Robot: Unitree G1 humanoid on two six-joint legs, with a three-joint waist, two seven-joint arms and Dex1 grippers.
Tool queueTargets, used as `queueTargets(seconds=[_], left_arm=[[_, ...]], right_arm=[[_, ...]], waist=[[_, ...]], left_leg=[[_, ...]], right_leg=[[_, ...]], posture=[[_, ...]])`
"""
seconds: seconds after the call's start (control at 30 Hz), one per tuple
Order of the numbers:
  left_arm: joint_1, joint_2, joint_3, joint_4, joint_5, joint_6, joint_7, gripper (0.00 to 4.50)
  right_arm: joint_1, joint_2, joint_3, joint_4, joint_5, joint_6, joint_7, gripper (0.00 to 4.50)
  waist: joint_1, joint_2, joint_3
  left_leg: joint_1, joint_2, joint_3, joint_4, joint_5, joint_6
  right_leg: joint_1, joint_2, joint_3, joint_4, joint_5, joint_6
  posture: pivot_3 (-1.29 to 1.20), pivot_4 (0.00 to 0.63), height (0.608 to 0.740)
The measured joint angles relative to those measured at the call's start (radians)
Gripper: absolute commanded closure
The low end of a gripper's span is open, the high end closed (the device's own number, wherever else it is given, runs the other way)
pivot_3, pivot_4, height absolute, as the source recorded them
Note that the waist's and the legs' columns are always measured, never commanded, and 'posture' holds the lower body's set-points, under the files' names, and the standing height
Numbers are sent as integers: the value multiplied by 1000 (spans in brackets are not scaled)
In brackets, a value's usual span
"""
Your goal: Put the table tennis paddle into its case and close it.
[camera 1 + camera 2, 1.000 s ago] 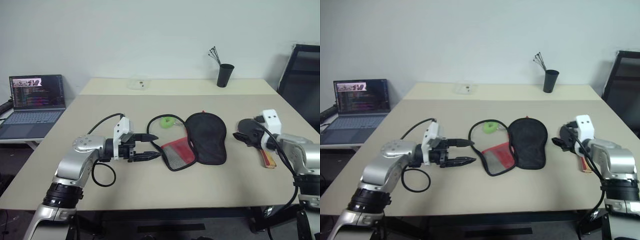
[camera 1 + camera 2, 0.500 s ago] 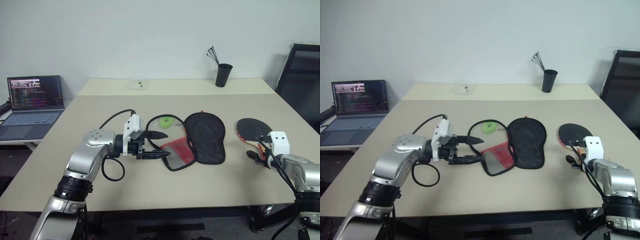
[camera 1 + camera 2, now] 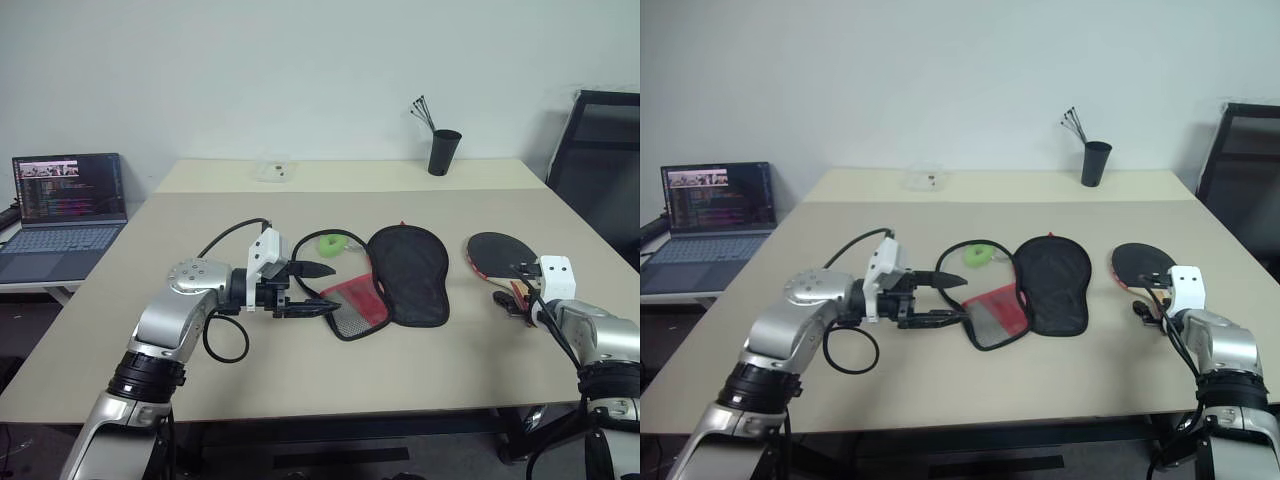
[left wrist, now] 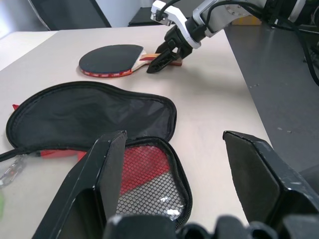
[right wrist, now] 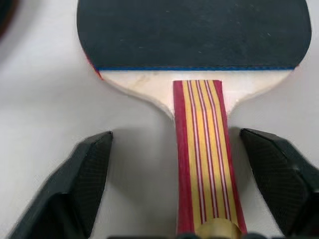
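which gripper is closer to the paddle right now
Right. The right gripper straddles the table tennis paddle handle, fingers open. The left gripper is across the table at the case.

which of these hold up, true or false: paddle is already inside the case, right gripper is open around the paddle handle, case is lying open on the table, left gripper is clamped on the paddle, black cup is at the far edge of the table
1. The table tennis paddle is already inside the case. False: it lies on the table, apart from the case.
2. The right gripper is open, a finger on each side of the paddle handle. True.
3. The case lies open on the table. True: the mesh and red inner half is folded out.
4. The left gripper is clamped on the paddle. False: it is open, by the case's mesh half.
5. A black cup stands near the table's far edge. True.
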Motion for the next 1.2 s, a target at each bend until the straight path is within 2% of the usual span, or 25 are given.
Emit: queueTargets(seconds=[0.23,0.5,0.7,0.87,0.97,1.07,1.2], left_arm=[[12,8,0,-8,0,6,4,1133],[24,21,5,-16,-1,15,6,1133],[47,35,13,-36,-3,19,18,1133],[57,37,18,-44,-7,20,22,1133],[57,37,18,-46,-7,20,23,1133],[57,35,18,-47,-7,21,26,1133],[61,34,18,-49,-7,23,32,1133]], right_arm=[[-16,1,0,21,-21,-7,-23,3409],[-13,8,-10,-32,-7,49,-48,3415],[-2,53,-48,-311,56,224,-99,3415],[-2,225,-60,-560,96,384,-194,3415],[9,319,-31,-639,109,445,-235,3415],[22,378,3,-666,106,467,-265,3415],[27,402,37,-667,94,465,-282,3415]], waist=[[0,0,0],[1,1,0],[0,2,1],[1,2,1],[3,2,1],[3,2,1],[6,2,1]], left_leg=[[0,0,0,0,0,0],[-1,0,0,0,0,0],[-3,1,-1,-4,0,0],[-3,2,-2,-6,0,0],[-3,2,-2,-6,0,0],[-3,1,-2,-6,0,0],[-3,1,-2,-6,0,0]], right_leg=[[0,-1,0,0,0,0],[-1,-1,0,0,0,0],[-4,-1,0,0,2,3],[-6,0,0,1,1,1],[-6,0,0,0,1,1],[-6,-1,-1,0,1,1],[-6,-1,-1,0,1,1]], posture=[[0,150,740],[0,150,740],[0,150,740],[0,150,740],[0,150,740],[0,150,740],[0,150,740]])
